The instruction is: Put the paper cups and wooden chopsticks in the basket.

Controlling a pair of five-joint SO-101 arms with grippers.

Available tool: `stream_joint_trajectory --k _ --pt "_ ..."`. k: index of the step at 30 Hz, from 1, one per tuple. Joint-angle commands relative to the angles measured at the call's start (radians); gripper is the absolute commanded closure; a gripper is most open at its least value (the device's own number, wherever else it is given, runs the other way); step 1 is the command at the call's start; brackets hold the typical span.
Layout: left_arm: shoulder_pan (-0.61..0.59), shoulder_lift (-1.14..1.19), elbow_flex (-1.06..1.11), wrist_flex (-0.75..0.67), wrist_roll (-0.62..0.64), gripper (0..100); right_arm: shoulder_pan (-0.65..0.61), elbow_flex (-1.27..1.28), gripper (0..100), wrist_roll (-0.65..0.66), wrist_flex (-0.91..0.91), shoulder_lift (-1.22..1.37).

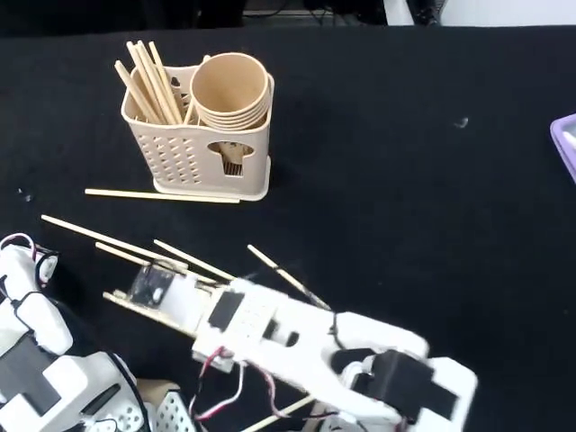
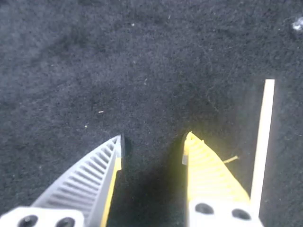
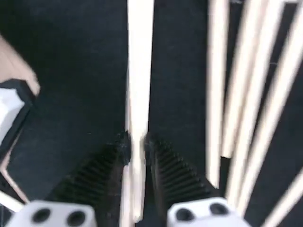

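So the basket [image 1: 193,153] sits up around 11 o'clock on the black table [image 1: 405,198]. It already has a stack of paper cups [image 1: 230,90] in its 3 o'clock half and a bunch of chopsticks [image 1: 148,81] standing tilted in the 9 o'clock half. One loose chopstick [image 1: 162,194] lies flat right at the basket's foot on the 6 o'clock side. A few more loose chopsticks [image 1: 112,238] are scattered further toward 8 o'clock, near each other and all roughly slanting the same way.

The right arm [image 1: 315,346] comes in from 6 o'clock, low over that scatter. The right gripper [image 3: 136,142] is pinching one chopstick [image 3: 140,71] between its fingers, with other sticks lying just beside it.

The left arm [image 1: 36,360] is parked at about 7 o'clock. The left gripper [image 2: 152,139] is partly open over bare cloth with nothing in it, and a single stick [image 2: 265,132] lies just beside its yellow finger.

A tan bit [image 1: 155,392] between the arms might be another cup, honestly can't tell. A purple thing [image 1: 565,144] pokes in at 3 o'clock.
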Motion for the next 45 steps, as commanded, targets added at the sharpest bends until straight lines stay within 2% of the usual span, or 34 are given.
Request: stream_joint_trajectory --k 1,8,11,14,18,21,28,35,37,39,42,45 --pt "0.012 0.005 -0.053 -0.002 0.002 79 0.087 -0.013 98.8 0.011 0.038 -0.143" --pt "0.012 0.005 -0.053 0.000 0.002 79 0.170 0.070 98.8 0.061 0.038 -0.360" --pt "0.012 0.005 -0.053 0.000 0.002 79 0.169 0.096 98.7 0.061 0.034 -0.383" --pt "0.012 0.005 -0.053 0.000 0.002 79 0.114 0.134 98.2 0.055 -0.011 -0.380" --pt "0.012 0.005 -0.053 -0.002 0.002 79 -0.005 0.145 89.4 0.046 -0.034 -0.300" --pt "0.012 0.005 -0.053 -0.002 0.002 79 -0.021 0.105 83.1 -0.017 -0.060 -0.186" --pt "0.012 0.005 -0.053 -0.002 0.002 79 -0.025 -0.050 81.2 -0.035 -0.063 0.077" --pt "0.012 0.005 -0.053 -0.002 0.002 79 -0.026 -0.140 81.9 -0.028 -0.035 0.209" --pt "0.012 0.005 -0.053 -0.002 0.002 79 -0.026 -0.143 87.3 -0.026 -0.026 0.217" --pt "0.012 0.005 -0.053 -0.002 0.002 79 -0.026 -0.143 97.9 -0.026 -0.026 0.217" --pt "0.012 0.005 -0.053 -0.002 0.002 79 -0.023 -0.143 96.2 -0.028 -0.026 0.216" --pt "0.012 0.005 -0.053 -0.002 0.002 79 -0.018 -0.151 98.8 -0.028 -0.018 0.199"
